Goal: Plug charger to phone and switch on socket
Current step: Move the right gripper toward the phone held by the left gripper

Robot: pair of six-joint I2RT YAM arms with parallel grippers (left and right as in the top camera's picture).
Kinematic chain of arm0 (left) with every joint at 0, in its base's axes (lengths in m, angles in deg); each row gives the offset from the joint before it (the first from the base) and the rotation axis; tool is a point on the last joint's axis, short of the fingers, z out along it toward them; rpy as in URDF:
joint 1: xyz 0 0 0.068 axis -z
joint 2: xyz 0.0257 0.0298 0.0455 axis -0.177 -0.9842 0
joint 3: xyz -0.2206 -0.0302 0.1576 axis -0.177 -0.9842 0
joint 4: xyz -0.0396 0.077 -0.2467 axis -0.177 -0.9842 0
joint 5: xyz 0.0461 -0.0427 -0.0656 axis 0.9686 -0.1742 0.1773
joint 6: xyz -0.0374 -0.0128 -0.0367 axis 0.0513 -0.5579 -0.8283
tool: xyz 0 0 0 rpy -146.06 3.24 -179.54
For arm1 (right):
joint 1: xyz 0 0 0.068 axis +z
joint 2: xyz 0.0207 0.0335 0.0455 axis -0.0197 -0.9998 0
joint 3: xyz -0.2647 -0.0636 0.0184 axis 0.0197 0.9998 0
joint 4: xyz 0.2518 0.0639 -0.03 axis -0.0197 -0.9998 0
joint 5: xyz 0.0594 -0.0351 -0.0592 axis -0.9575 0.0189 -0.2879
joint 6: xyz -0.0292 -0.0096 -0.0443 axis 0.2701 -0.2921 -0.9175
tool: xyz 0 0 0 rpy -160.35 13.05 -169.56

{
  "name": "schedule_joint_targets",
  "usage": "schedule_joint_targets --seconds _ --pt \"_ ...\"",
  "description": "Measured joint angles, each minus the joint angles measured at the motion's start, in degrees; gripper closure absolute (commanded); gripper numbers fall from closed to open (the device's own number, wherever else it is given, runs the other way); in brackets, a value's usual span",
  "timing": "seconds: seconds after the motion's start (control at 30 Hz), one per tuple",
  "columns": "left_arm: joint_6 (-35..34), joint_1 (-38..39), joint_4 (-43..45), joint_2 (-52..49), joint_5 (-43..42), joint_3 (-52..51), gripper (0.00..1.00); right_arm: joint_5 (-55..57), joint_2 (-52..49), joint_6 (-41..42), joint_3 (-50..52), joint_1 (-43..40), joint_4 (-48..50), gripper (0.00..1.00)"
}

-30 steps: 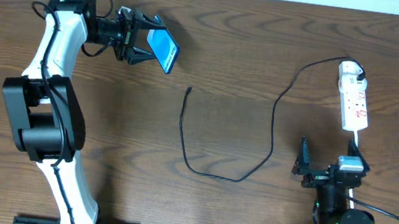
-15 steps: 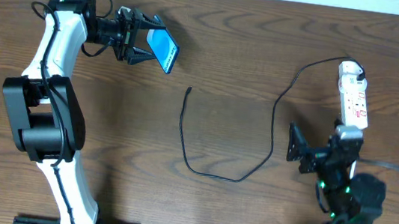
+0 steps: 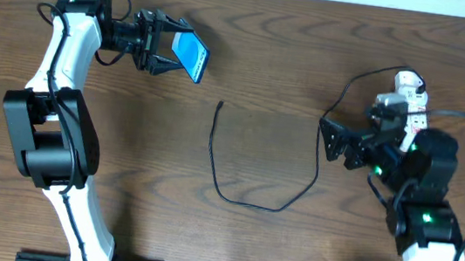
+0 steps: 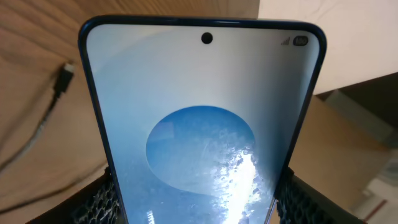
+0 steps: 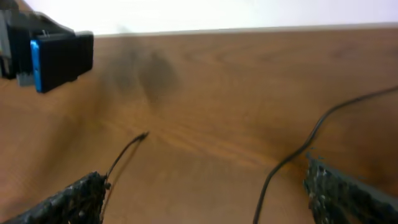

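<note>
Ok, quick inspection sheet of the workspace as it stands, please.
Surface: brown wooden table, no spills seen.
Job's things: phone held off the table, screen lit; power strip partly hidden by the right arm.
Clutter: nothing seen.
Grippers: left gripper shut on the phone; right gripper open, holding nothing.
Cables: black charger cable lies looped on the table, plug tip free, not in the phone.
Surroundings: pale wall beyond the table's far edge.
</note>
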Motion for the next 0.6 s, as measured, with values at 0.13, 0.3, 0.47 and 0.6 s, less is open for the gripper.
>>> schedule_joint_targets --seconds 0.13,0.3,0.47,0.6 --pt "-2.4 0.0 0.0 0.0 -2.84 0.0 0.37 -1.18 -4.42 0.04 -3.61 0.0 -3.74 0.01" --pt "-7.5 0.0 -0.02 0.0 -6.88 0.0 0.41 -2.4 -7.8 0.04 -5.95 0.0 -5.42 0.01" --pt "-15.61 0.0 0.0 0.0 -9.31 0.0 0.42 -6.12 -9.29 0.04 -6.01 0.0 -7.19 0.01" --pt "-20.28 0.0 0.0 0.0 -9.75 0.0 0.42 -10.99 -10.05 0.04 -6.01 -0.04 -7.56 0.01"
